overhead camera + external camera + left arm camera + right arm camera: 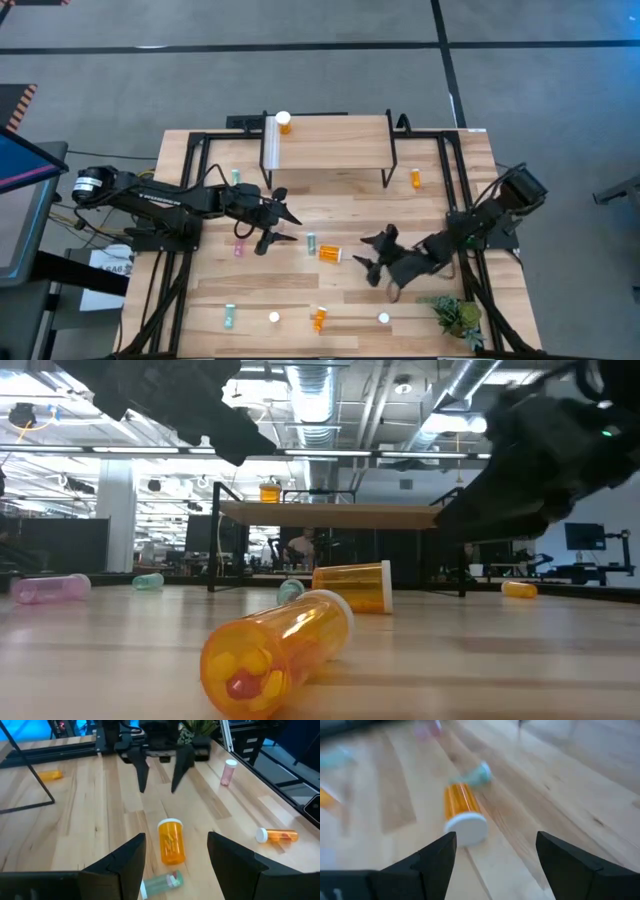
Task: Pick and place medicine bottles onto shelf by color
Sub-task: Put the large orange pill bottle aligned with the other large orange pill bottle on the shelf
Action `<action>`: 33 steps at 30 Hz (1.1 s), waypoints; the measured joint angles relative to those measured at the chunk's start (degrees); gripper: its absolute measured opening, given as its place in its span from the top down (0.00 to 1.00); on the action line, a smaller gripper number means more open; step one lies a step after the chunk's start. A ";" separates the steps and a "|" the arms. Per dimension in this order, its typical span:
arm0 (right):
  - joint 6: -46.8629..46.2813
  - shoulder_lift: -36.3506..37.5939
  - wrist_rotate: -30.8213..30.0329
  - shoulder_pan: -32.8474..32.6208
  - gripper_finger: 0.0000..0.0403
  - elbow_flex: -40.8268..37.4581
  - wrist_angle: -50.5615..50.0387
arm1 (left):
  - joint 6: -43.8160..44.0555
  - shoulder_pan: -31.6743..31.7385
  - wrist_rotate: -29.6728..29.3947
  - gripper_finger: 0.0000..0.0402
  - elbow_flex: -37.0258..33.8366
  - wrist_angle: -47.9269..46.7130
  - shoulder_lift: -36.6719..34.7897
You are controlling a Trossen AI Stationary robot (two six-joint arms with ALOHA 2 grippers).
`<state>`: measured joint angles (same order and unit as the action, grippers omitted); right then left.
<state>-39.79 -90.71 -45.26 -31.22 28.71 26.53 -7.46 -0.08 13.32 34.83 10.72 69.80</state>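
The right gripper (372, 252) hangs spread and empty above the table (440, 210), pointing at a wide orange bottle (330, 253) lying on its side just ahead, a teal bottle (311, 241) beside it. Opposite, the left gripper (283, 216) is spread and empty too. Beyond stands the shelf (330, 145), one orange bottle (284, 122) on it.

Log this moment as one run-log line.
left gripper: open, empty | right gripper: open, facing wide orange bottle | shelf: one orange bottle
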 joint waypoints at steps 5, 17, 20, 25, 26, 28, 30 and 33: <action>8.70 0.39 0.01 0.22 0.26 -7.33 19.71 | -0.01 0.00 0.02 0.50 0.00 0.75 0.00; 17.22 -8.97 1.90 3.68 0.22 -0.45 21.96 | 0.67 0.00 0.50 0.50 0.00 0.78 0.00; 17.24 -10.63 1.90 4.18 0.15 0.84 21.89 | 0.68 0.00 0.51 0.50 0.00 0.64 -0.02; 17.26 -10.93 1.97 4.40 0.02 1.46 21.74 | 0.67 -0.02 0.50 0.50 0.00 0.54 -0.02; 17.26 -10.83 1.97 4.40 0.02 1.46 21.66 | 0.67 0.00 0.50 0.50 0.00 0.54 -0.02; 17.31 -10.46 1.97 4.40 0.03 1.46 22.08 | 0.56 0.00 0.50 0.50 0.00 0.54 -0.02; 17.31 -10.44 1.97 4.40 0.04 1.46 21.98 | 0.39 -0.01 0.50 0.50 0.00 0.55 -0.02; 17.10 -10.47 1.97 4.37 0.04 1.45 21.87 | 0.39 -0.02 0.50 0.50 0.00 0.57 -0.02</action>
<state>-22.69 -101.17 -43.29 -26.85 30.16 48.40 -7.07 -0.10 13.82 34.83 11.29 69.78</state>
